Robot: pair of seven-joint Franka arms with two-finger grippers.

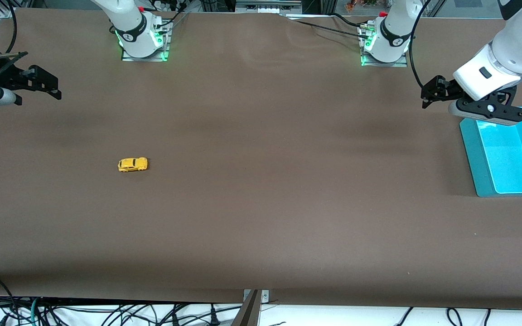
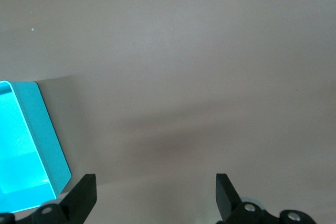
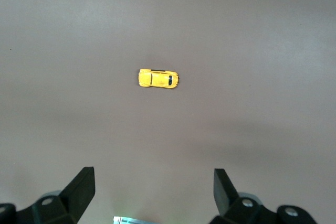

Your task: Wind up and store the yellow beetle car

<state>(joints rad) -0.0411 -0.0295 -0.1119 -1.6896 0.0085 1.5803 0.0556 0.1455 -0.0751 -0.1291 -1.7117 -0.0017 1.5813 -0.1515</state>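
Car: yellow beetle car point(image 1: 132, 165) alone on the desk point(image 1: 261, 203), well clear of both hands.
Right hand point(image 3: 152, 192): spread, hovering; turn, descend, pinch the car's flanks.
Left hand point(image 2: 155, 198): spread, waiting over the desk beside the turquoise bin point(image 1: 478, 158).

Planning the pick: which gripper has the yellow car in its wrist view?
The right gripper, open above the table: yellow beetle car shows there. The left gripper, also open, sees only the teal bin.
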